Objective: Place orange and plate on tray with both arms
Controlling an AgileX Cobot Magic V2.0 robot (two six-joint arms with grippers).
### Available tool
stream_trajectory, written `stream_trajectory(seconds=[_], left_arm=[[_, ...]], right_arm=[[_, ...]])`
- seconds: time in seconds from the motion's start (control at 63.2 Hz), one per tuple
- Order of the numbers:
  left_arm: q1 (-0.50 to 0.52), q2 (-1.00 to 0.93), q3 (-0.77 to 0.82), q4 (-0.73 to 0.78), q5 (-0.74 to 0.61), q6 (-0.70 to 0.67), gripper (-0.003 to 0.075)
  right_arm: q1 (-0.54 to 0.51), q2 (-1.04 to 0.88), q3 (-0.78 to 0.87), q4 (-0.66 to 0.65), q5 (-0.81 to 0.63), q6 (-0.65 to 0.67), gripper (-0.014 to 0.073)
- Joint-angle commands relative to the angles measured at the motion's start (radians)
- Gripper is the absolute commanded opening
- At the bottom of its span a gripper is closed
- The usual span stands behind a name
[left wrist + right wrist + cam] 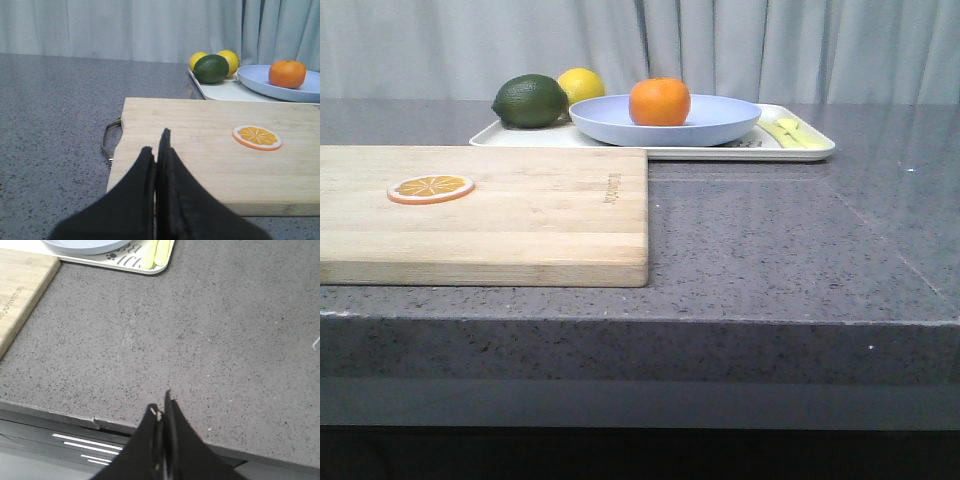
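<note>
Left side first: the left hand point(159, 150) sits low at the near end of the cutting board point(520, 215), fingers pressed together and pinching nothing. Ahead of it on the wood lies one thin orange slice point(431, 188), flat, and that's a decoy, not the fruit we care about.

Moving along, the tray point(800, 150) lies across the back of the counter point(780, 250), long axis running side to side, just beyond the board's far edge. On its left end: one dark green avocado point(530, 101), and behind it the lemons. The front view shows a single lemon point(582, 84), but the left wrist view picks out two yellow ones flanking the avocado.

Centre of the tray now: one plate point(720, 122), already resting on it, and one orange point(660, 102) sitting inside the plate. So both task things look placed already, I'd say.

From the left hand, the orange lies forward and off to its right, well apart, across the board. On the tray's right end, two pale yellow-green utensils.

Right side: the right hand point(162, 412) hangs over the counter's near edge, fingers shut together, empty. Tray corner and plate rim lie forward and to its left, well apart. Neither hand is clearly nearer.
</note>
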Motion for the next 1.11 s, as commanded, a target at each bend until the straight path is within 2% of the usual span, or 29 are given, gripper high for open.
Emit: stream_trajectory(seconds=[0.0, 0.506, 0.664, 1.091], left_arm=[[0.002, -0.020, 0.027, -0.020, -0.087, -0.010, -0.0020], [0.002, -0.020, 0.027, -0.016, -0.129, -0.010, -0.0020], [0.002, -0.020, 0.027, 0.122, -0.142, -0.149, -0.0020], [0.002, -0.020, 0.027, 0.122, -0.140, -0.149, -0.0020]], right_arm=[[-0.005, 0.005, -0.023, 0.009, -0.071, -0.011, -0.0118], [-0.005, 0.005, -0.023, 0.009, -0.071, -0.011, -0.0118], [-0.005, 0.005, -0.023, 0.009, -0.071, -0.011, -0.0118], [-0.005, 0.005, -0.023, 0.009, -0.071, -0.011, -0.0118]])
